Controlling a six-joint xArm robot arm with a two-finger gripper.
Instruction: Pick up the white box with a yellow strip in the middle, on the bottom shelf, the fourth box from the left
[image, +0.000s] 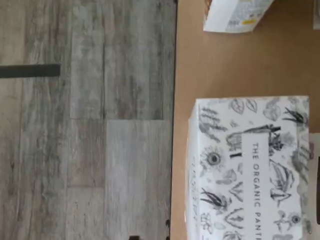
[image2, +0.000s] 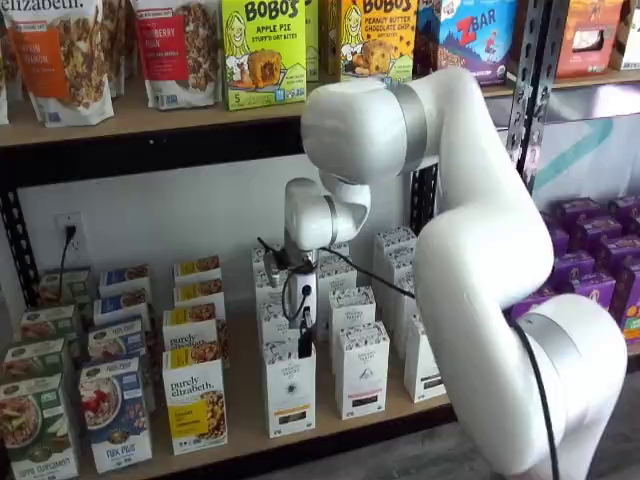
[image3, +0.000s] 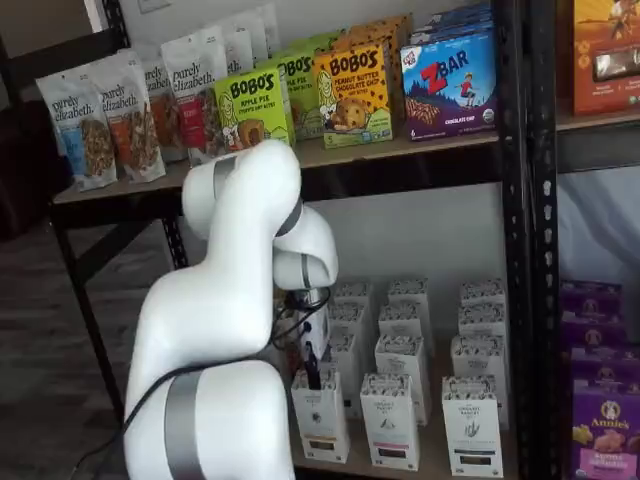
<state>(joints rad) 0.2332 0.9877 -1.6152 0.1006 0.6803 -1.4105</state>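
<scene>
Nearest, the white box (image: 250, 170), leaf-printed cardboard, reads "THE ORGANIC PANT…"; the claw (image2: 304, 345) hangs above, jaws apart.

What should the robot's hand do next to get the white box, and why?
Probably ease straight down a little. In both shelf views the gripper hangs just above the front white box on the bottom shelf, not yet around it. The wrist view looks down on the box's top near the shelf's front edge.
</scene>
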